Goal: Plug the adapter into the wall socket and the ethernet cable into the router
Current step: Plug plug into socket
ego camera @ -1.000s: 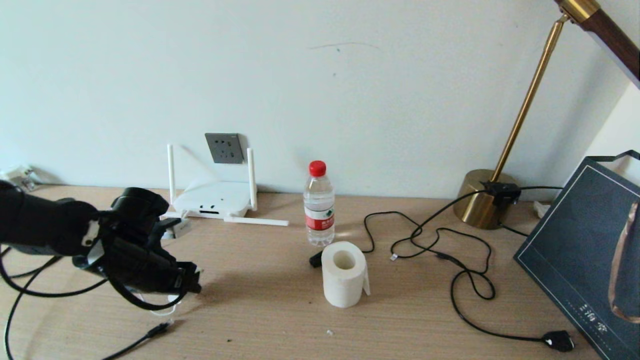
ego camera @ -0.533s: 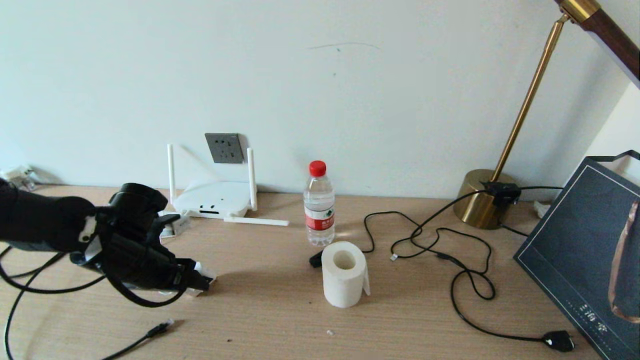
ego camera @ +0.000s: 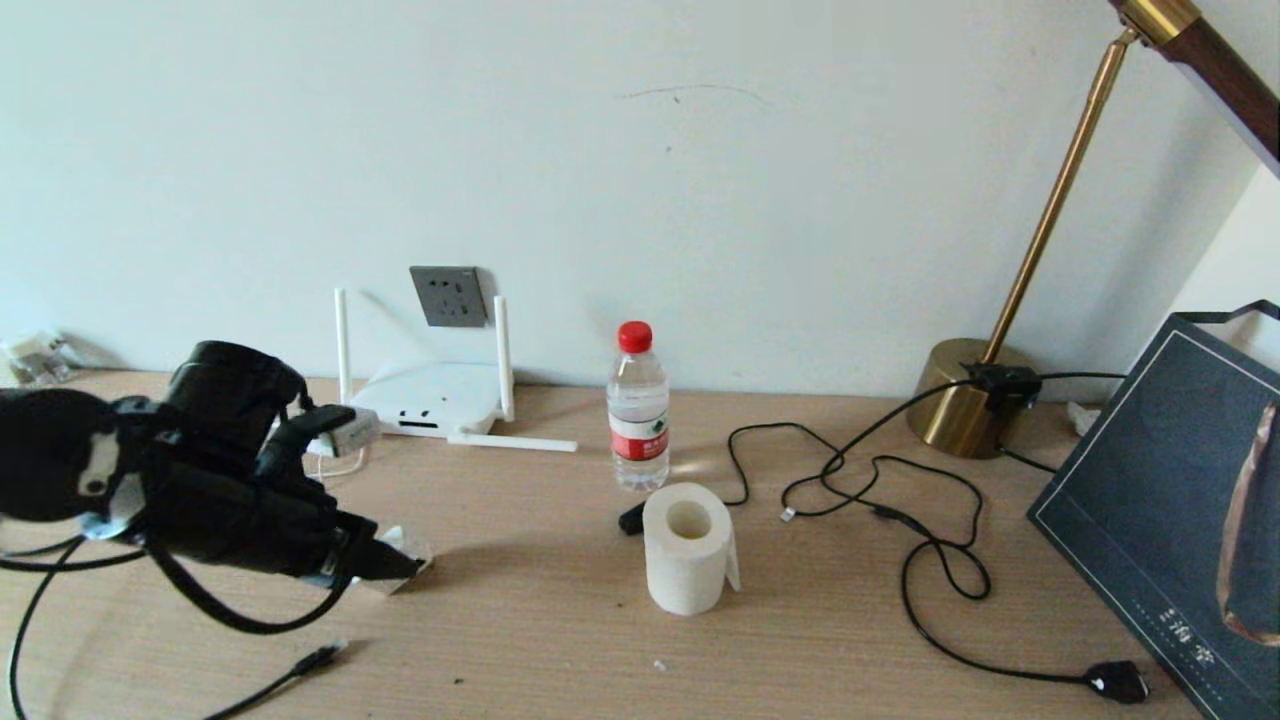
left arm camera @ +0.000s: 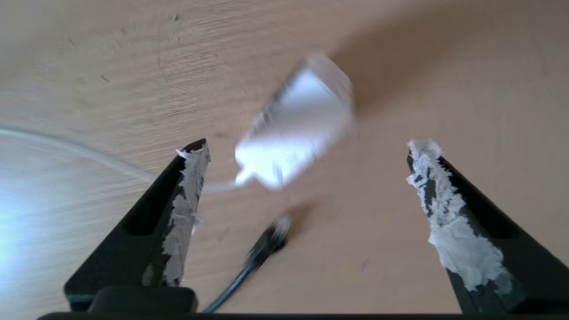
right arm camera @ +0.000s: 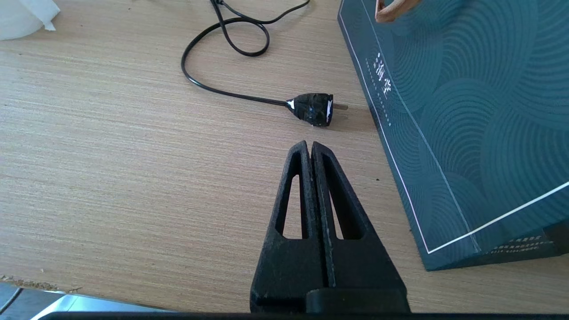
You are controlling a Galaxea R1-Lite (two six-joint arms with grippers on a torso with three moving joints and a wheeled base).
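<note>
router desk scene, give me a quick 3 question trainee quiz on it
1. True or false: the left claw is clamped on the adapter.
2. What stands nearest the toilet-paper roll? A lamp B water bottle C gift bag
3. Which wall fixture sits just above the router?

Key: 1 false, its jaws stand wide open and the adapter lies on the desk. 2 B. 3 the wall socket.

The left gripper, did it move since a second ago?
Yes. The left gripper rose and drew back leftward, away from the toilet-paper roll, leaving the adapter on the table.
</note>
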